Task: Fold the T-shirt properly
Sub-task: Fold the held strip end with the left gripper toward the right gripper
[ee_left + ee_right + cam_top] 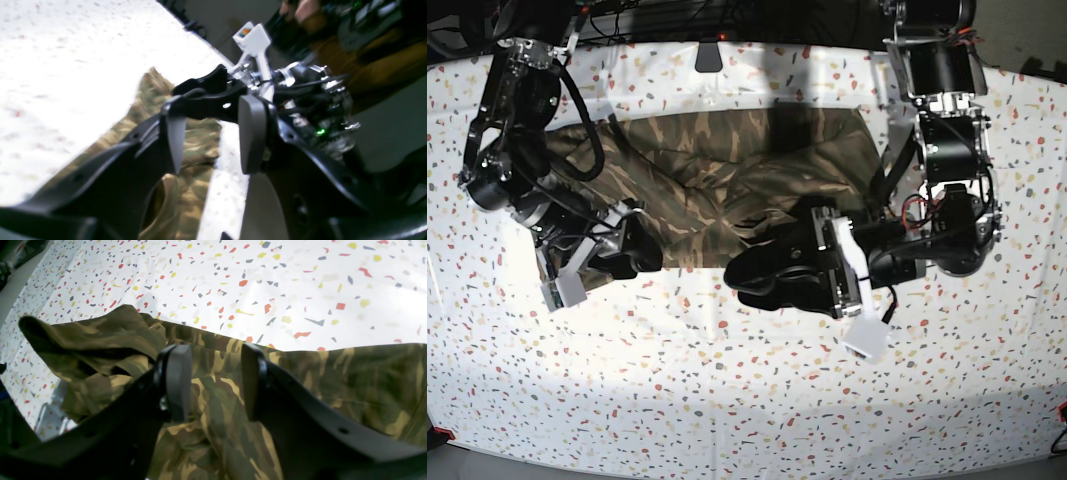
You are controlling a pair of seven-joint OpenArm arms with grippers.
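shirt spot: the T-shirt (727, 180) is bunched up on the far half of the speckled table (727, 400), spread left to right, nowhere near flat yet.

long axis: runs across the table, left-right, so I'd guess the grab points are out at its two ends, not the middle.

right gripper (642, 255): it's the one on the left of the base view, sitting at the shirt's near-left edge. In its wrist view the jaws are apart with camo cloth (217, 386) showing in the gap, nothing pinched as far as I can see.

left gripper (757, 275): on the right side of the scene, pointing left along the near edge of the shirt. Jaws apart here too, and its wrist view shows cloth (196, 140) beyond the gap, not clamped.

who's nearer: honestly both are close. The right one looks like it's already over fabric; the left one seems to hang just near of the hem.

what the next move hangs on: my read is each arm takes its own end, since the shirt lies far of the left fingertips and under the right ones.

not sure: whether either pad is actually touching cloth, can't tell.
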